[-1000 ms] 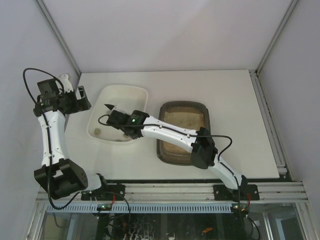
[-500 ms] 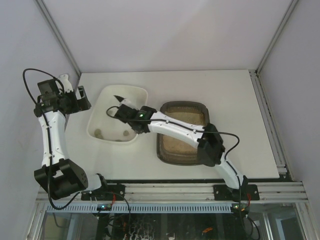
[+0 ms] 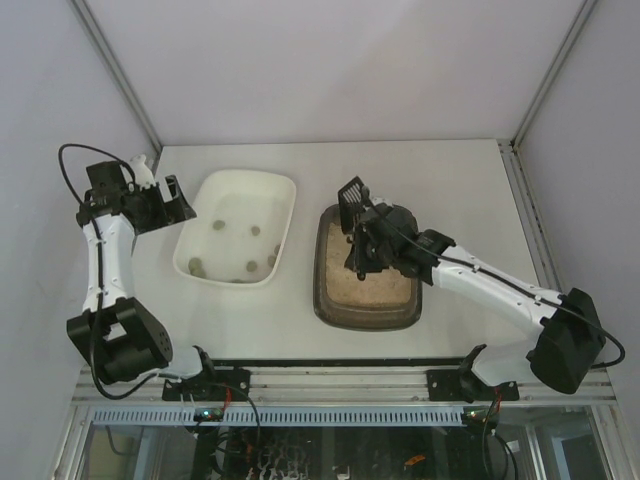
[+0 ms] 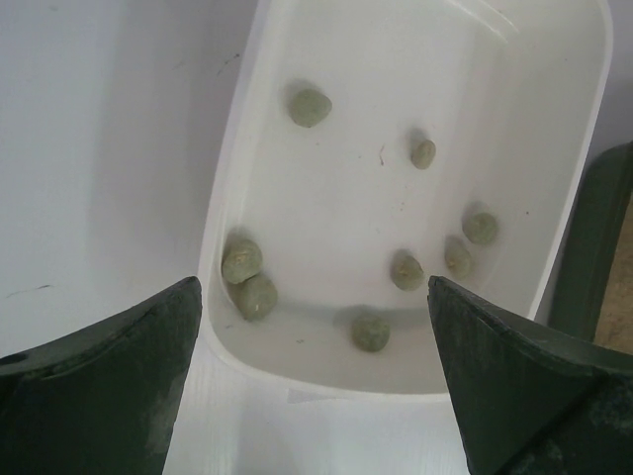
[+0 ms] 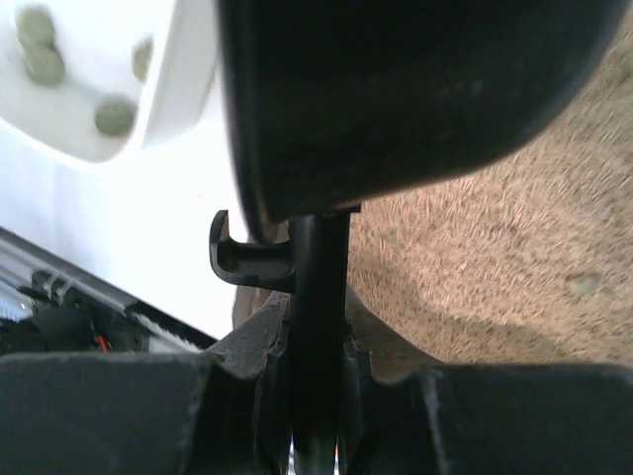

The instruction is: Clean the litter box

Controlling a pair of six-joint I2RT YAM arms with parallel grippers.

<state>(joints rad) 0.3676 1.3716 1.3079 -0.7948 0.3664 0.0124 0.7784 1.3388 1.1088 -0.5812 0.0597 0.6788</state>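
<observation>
Black plastic scoop (image 3: 352, 193) over brown-grey plastic litter box (image 3: 365, 322).
Right tool (image 5: 316, 332) clamps handle to sift; left tool (image 3: 175, 198) gapes, idle.

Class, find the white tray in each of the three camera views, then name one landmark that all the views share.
Top external: the white tray lies left of centre on the table.
Left wrist: the tray fills the middle of the picture.
Right wrist: only a corner of the tray shows, top left, beside the scoop.
Shared landmark: the litter box next to the tray, seen at the right edge and as sandy litter.
</observation>
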